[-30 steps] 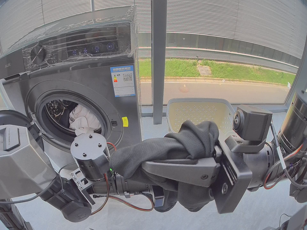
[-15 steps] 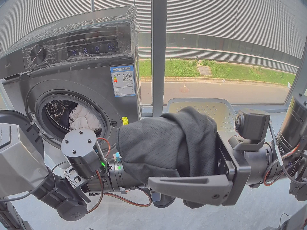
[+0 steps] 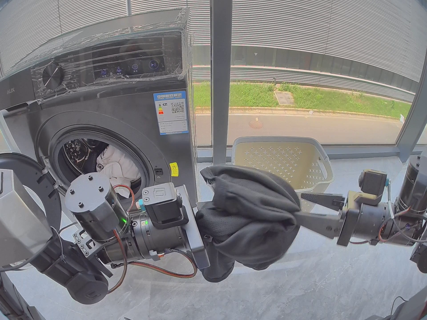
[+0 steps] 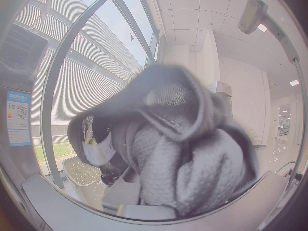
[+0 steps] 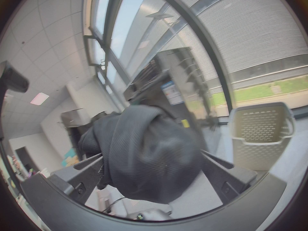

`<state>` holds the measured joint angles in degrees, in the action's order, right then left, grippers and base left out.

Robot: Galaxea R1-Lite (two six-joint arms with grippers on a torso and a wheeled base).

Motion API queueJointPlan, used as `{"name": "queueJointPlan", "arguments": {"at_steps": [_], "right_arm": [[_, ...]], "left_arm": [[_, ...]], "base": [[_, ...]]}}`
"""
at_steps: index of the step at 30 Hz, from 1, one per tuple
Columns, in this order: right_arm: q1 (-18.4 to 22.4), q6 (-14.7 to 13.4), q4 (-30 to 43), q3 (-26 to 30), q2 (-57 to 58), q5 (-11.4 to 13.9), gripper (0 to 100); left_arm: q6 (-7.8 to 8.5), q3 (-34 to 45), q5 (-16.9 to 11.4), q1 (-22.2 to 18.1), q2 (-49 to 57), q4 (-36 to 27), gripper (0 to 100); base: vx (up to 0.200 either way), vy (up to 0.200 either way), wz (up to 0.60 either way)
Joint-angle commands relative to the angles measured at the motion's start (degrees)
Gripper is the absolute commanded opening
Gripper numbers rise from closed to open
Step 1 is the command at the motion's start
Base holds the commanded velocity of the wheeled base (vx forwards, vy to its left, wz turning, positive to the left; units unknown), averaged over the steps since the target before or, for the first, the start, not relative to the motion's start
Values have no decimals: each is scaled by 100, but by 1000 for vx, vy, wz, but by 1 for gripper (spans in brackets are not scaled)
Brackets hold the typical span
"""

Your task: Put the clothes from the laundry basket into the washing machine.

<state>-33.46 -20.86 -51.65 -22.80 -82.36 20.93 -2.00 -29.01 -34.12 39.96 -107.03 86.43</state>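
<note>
head view, one garment (image 3: 249, 214), one basket (image 3: 278, 139), left claw (image 3: 202, 241), right claw (image 3: 306, 207)

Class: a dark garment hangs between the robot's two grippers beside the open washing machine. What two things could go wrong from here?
1. The right gripper is open around the dark garment, so its weight seems to rest at the left gripper; a weak hold could drop it on the floor.
2. White clothes lie at the mouth of the washing machine; the bulky bundle may jam there or spill out.
</note>
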Motion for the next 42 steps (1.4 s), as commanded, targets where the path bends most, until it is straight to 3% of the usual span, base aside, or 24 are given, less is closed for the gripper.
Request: {"name": "queueJointPlan", "arguments": {"at_steps": [1, 5, 7, 9, 14, 15, 17, 21, 22, 24, 30, 37, 42], "right_arm": [[1184, 117, -3, 241, 168, -379, 100], [1316, 135, -3, 390, 414, -511, 100], [1571, 135, -3, 425, 528, -502, 100], [1641, 126, -3, 425, 589, -485, 100], [1641, 135, -3, 408, 677, -458, 100], [1632, 135, -3, 416, 677, -450, 100], [1632, 135, -12, 416, 669, -450, 100], [1632, 143, -3, 408, 660, -441, 100], [1641, 135, -3, 408, 669, -441, 100], [1650, 135, -12, 416, 669, -441, 100], [1659, 126, -3, 425, 651, -441, 100], [1659, 135, -3, 460, 660, -353, 100], [1659, 143, -3, 460, 660, -327, 100]], "left_arm": [[-178, 353, 99, -50, 323, 76, 0], [-424, 353, 459, -59, 323, 76, 0], [-784, 502, 978, -23, 297, 67, 0], [-916, 748, 1250, 29, 306, 67, 0], [-1004, 915, 1303, 56, 280, 67, 0], [-1171, 933, 1338, 47, 236, 67, 0], [-1294, 933, 1373, 47, 104, 58, 0], [-1408, 774, 1522, 21, -90, 67, 0], [-1637, 625, 1760, 38, -204, 67, 0], [-1883, 563, 1980, 73, -257, 67, 0], [-1822, 502, 1988, 240, -670, 172, 0], [-1470, 476, 1971, 267, -977, 304, 0], [-1461, 458, 1980, 258, -1030, 304, 0]], "base": [[0, 0, 0], [0, 0, 0], [0, 0, 0], [0, 0, 0], [0, 0, 0], [0, 0, 0], [0, 0, 0], [0, 0, 0], [0, 0, 0], [0, 0, 0], [0, 0, 0], [0, 86, 0], [0, 200, 0]]}}
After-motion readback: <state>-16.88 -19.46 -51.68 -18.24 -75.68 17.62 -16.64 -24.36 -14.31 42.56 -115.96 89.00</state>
